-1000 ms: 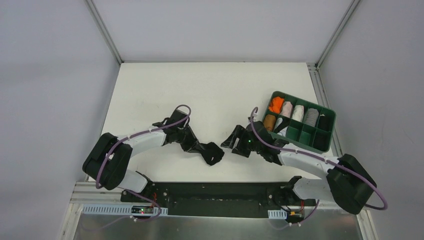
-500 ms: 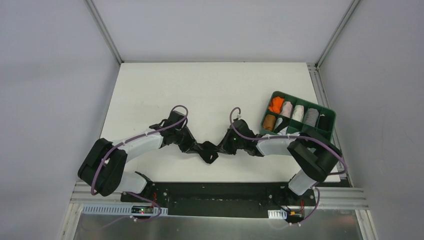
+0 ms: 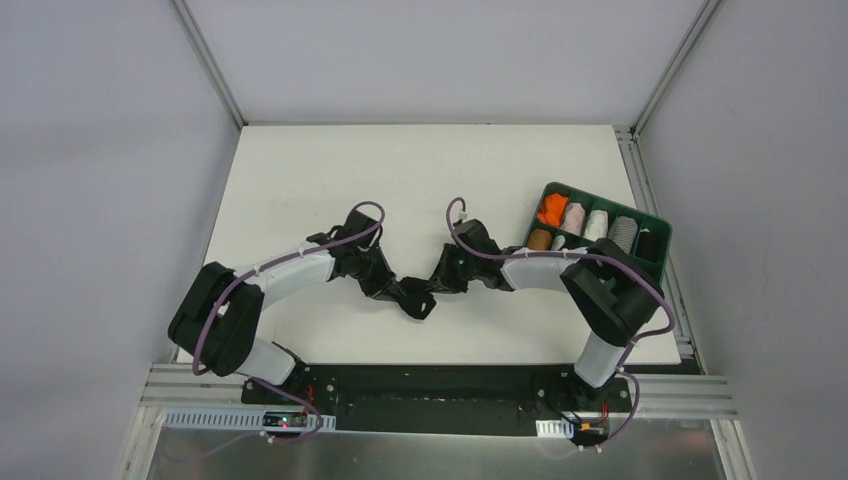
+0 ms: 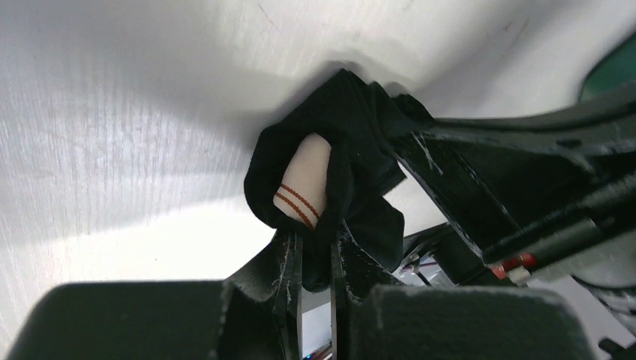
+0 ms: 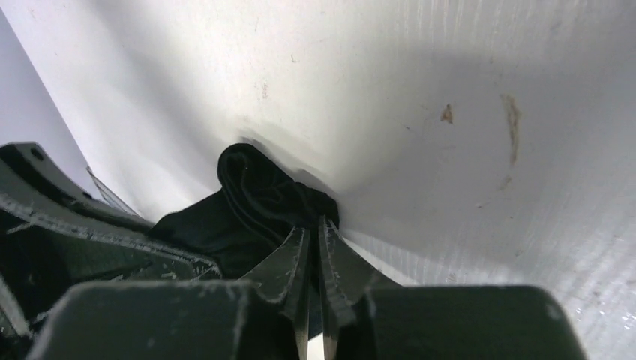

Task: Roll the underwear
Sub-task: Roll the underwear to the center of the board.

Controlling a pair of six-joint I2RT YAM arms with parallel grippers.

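Where both arms meet near the front middle of the table (image 3: 420,170), I see the underwear (image 3: 415,299) bunched into a black wad, pale waistband showing. My left gripper (image 4: 315,247) pinches one side, jaws almost together; my right gripper (image 5: 313,229) is nearly shut at the other.

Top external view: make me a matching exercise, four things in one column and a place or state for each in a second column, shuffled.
Things
1. underwear
2. right gripper
3. green tray
4. orange garment

Places or states
A. leftmost compartment of the tray's far row
B. nearly shut at a fold of black fabric
C. bunched on the table, with grippers at two sides
D. at the table's right edge

Pairs: 1-C, 2-B, 3-D, 4-A
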